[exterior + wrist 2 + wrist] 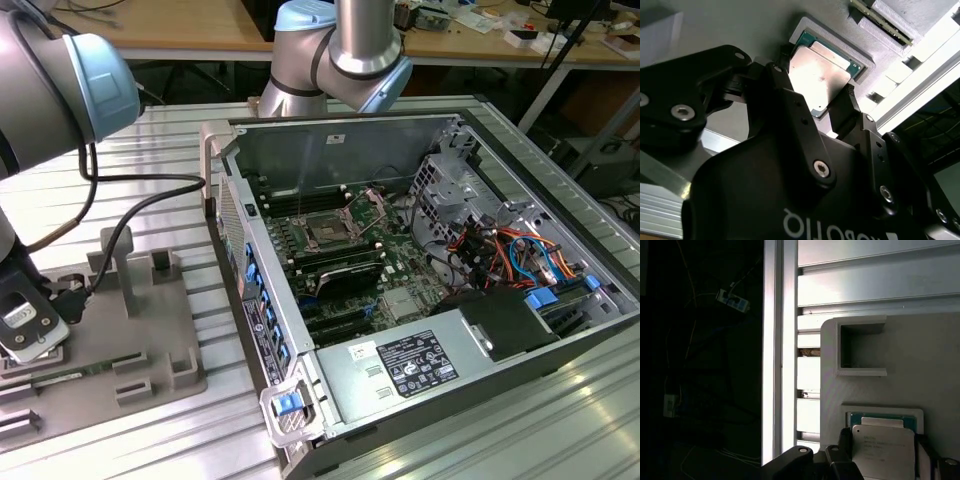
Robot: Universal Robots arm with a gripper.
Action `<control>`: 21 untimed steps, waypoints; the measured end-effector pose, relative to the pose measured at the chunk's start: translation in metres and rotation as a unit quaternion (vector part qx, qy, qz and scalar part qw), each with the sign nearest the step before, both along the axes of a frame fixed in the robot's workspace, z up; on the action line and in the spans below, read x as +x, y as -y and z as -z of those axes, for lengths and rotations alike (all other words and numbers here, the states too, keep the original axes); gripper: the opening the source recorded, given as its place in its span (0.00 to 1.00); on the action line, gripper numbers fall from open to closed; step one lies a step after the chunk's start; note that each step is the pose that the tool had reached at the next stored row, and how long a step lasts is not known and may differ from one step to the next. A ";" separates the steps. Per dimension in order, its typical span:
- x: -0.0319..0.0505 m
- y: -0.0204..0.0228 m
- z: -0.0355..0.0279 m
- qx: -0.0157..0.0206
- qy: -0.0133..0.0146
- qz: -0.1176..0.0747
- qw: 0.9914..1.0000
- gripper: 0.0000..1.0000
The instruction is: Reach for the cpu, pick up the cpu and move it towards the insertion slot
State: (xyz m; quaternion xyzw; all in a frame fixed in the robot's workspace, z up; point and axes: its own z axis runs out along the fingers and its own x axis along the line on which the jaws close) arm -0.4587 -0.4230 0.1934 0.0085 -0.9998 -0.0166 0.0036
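The cpu (822, 70) (883, 445) is a flat silver square with a thin green rim. It lies in or just over its shallow recess in the grey tray (740, 25) (935, 365); I cannot tell whether it is lifted. My gripper (816, 86) (883, 462) straddles it, and its black fingers (785, 85) press against two opposite edges. In the exterior view the gripper (38, 345) hangs low over the tray (150, 330) at that view's left. The insertion slot (328, 232), a dark square in a silver frame, sits on the motherboard inside the open computer case, far from the gripper.
The case wall (240, 260) stands between the tray and the motherboard. Raised grey blocks (165, 262) and an empty square pocket (860, 352) mark the tray. A black cable (130, 215) loops from the arm. Memory slots, drive cage and coloured wires fill the case.
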 end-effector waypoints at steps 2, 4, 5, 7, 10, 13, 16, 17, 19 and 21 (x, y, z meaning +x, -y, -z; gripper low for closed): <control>0.0000 0.0000 -0.0002 0.000 0.000 0.000 1.000 0.55; 0.0000 0.0000 -0.0002 0.000 0.000 0.000 1.000 0.55; 0.0000 0.0000 -0.0002 0.000 0.000 0.000 1.000 0.55; 0.0000 0.0000 -0.0007 0.000 0.000 0.000 1.000 0.55; 0.0000 0.0000 -0.0019 0.000 0.000 0.000 1.000 0.55; 0.0000 0.0000 -0.0021 0.000 0.000 0.000 1.000 0.55; 0.0000 0.0000 -0.0022 0.000 0.000 0.000 1.000 0.55; 0.0000 0.0000 -0.0023 0.000 0.000 0.000 1.000 0.55; 0.0000 0.0000 -0.0023 0.000 0.000 0.000 1.000 0.55; 0.0000 0.0000 -0.0023 0.000 0.000 0.000 1.000 0.55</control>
